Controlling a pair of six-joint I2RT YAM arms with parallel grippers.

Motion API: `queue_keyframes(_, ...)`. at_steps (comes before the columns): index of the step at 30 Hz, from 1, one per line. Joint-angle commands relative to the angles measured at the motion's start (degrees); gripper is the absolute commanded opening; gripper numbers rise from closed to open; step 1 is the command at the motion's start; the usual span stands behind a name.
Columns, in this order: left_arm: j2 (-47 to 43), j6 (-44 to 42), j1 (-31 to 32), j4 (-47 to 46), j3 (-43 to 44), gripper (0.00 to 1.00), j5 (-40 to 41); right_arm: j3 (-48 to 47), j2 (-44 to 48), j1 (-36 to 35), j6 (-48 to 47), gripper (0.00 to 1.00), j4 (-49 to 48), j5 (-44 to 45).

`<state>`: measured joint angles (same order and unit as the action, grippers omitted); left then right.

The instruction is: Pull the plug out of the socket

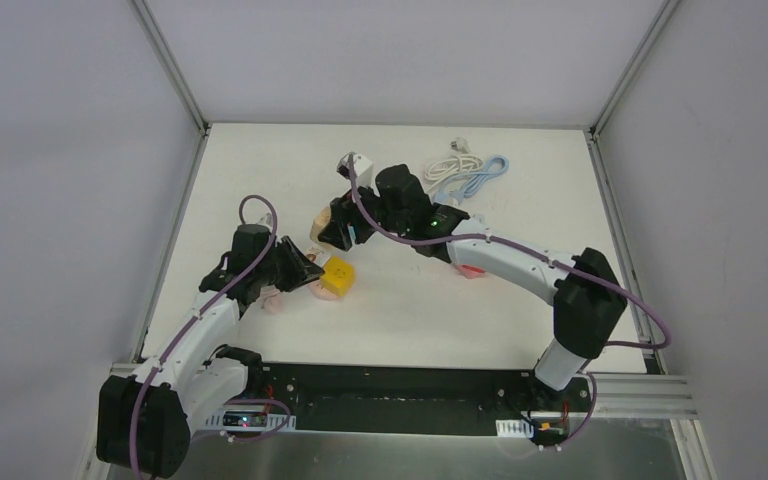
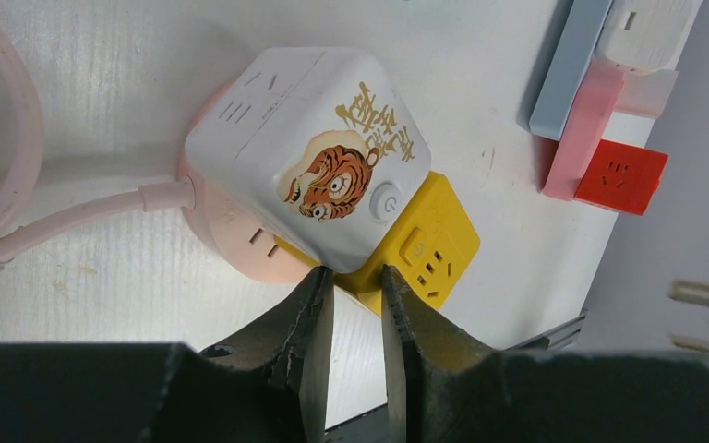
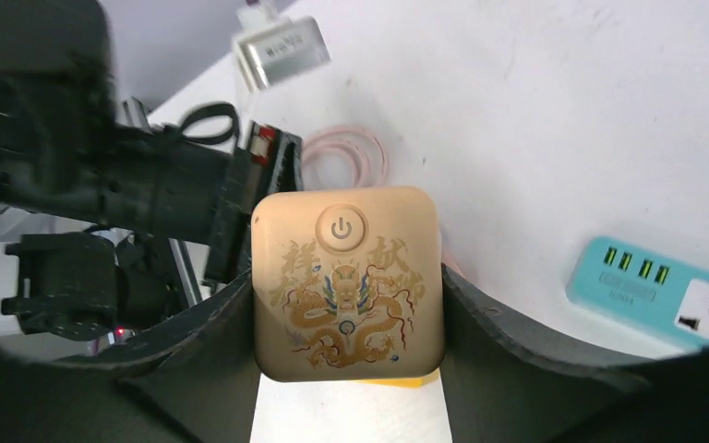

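**Plug held in the right jaws, apart from the yellow socket**

Closest to my left wrist camera are the two black fingers of the left gripper [image 2: 355,274]. They stand almost together with only a thin slit between them, and I see the yellow socket's edge inside this slit. Just past their tips sits the rest of the socket [image 2: 429,245]; I cannot tell if the tips touch it. Right beside the socket, beyond and a little left of the jaws, is a white block [image 2: 305,157] with a tiger picture. A pink cable [image 2: 74,217] leaves the round pink base under it to the left. Far to the right of these jaws, two bare metal pins [image 2: 702,293] show in the air at the edge of the view.

On my right wrist camera the right gripper [image 3: 348,281] is clamped on the plug [image 3: 346,318], a beige cube with a dragon and a power button, one finger on each side. From above, I see the plug apart from the socket, which lies at the left jaws. A teal power strip [image 3: 655,286] lies on the table to the right of the right jaws.
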<state>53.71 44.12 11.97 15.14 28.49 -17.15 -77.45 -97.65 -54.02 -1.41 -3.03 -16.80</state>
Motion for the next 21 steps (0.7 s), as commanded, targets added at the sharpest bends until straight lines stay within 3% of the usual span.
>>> queue_keyframes(1, 2.4, -4.1, 0.8, 13.6, -3.5, 0.24, 7.2, -2.7, 3.0, -3.5, -1.2, 0.0, -4.7, -0.9)
queue_keyframes(10, -1.5, -4.4, 0.8, 15.5, 2.5, 0.3, 6.7, 1.5, 10.2, 0.9, 2.7, 0.0, -4.1, 10.3)
queue_keyframes(15, -2.6, -4.5, 0.8, 15.5, 10.5, 0.46, 5.0, 5.3, 15.1, 4.1, 9.6, 0.0, 1.3, 19.5)
queue_keyframes(18, -2.0, -5.3, 0.8, 16.0, 15.6, 0.58, 3.8, 8.1, 18.1, 5.2, 12.1, 0.08, 6.7, 23.3)
queue_keyframes(21, -1.6, -6.5, 0.7, 17.4, 19.5, 0.66, 4.3, 10.2, 20.8, 6.0, 14.2, 0.09, 13.3, 27.4)
